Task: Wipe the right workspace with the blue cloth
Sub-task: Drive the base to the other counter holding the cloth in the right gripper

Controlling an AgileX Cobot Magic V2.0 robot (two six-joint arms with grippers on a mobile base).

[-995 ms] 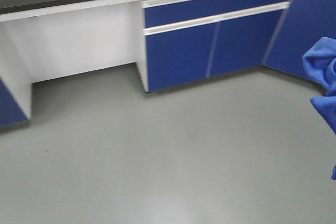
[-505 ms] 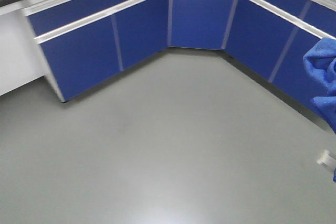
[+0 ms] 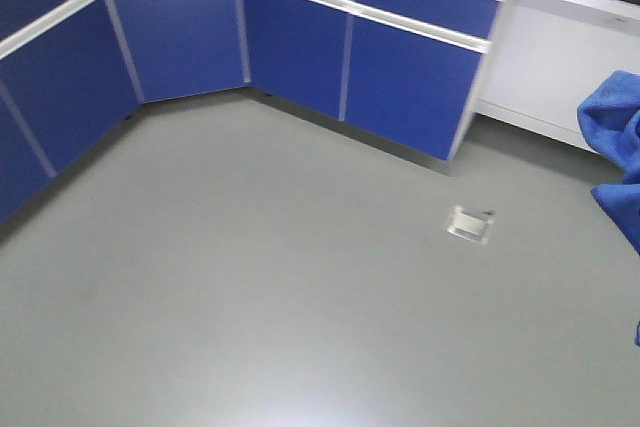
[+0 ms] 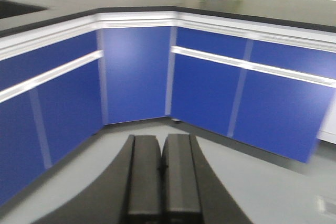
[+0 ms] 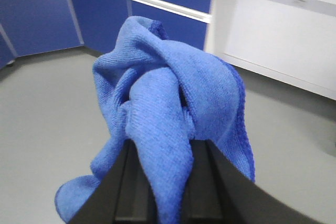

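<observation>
Front view: blue cloth unmoved, cabinets leftward

Front view: mounted high and tilted down over the grey floor, facing the angled corner panel of the blue cabinets; a wide look from well back.
Left wrist view: low, just behind the left gripper, looking almost level along its pressed-together fingers at the cabinets and the black tabletop above them.
Right wrist view: tight behind the right gripper; the pinched blue cloth fills the middle, very near.
Front and left wrist share: the corner panel and the doors on either side.
Front and right wrist share: the cloth and the white recess.
</observation>
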